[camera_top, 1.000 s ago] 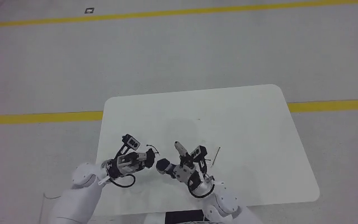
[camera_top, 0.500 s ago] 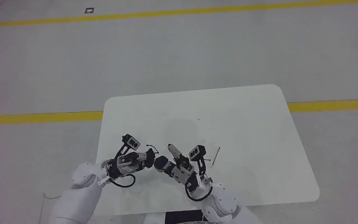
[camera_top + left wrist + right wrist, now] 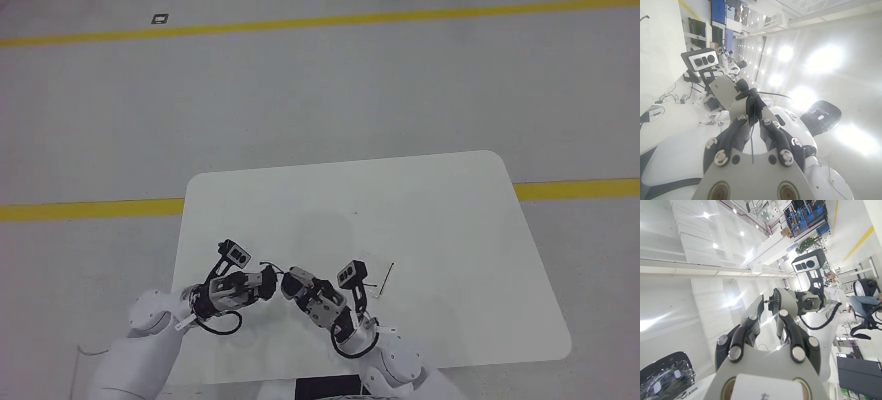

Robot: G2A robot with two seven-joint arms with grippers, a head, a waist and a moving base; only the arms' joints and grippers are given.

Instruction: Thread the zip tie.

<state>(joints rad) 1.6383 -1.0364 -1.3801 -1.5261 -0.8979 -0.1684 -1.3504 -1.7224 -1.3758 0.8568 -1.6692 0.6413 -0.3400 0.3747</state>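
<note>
My left gripper [image 3: 268, 282] is held well above the table's near-left part, shut on a thin black zip tie [image 3: 753, 132]. The strap runs back between its fingers [image 3: 772, 130], and a free tail [image 3: 268, 266] curves out past the tips. My right gripper [image 3: 291, 283] faces it tip to tip, almost touching. In the right wrist view this gripper [image 3: 768, 303] is nearly shut, with the zip tie's end [image 3: 766, 301] poking into the gap between its pads. The grey fingers [image 3: 724, 89] of the right gripper show just behind the left gripper's tips.
A second black zip tie [image 3: 386, 279] lies flat on the white table [image 3: 440, 210], just right of the right arm's wrist camera [image 3: 351, 272]. The table's far half and right side are bare. Its near edge runs close under both arms.
The right gripper has stayed nearly in place and has almost closed its fingers. The left gripper has held still with the zip tie.
</note>
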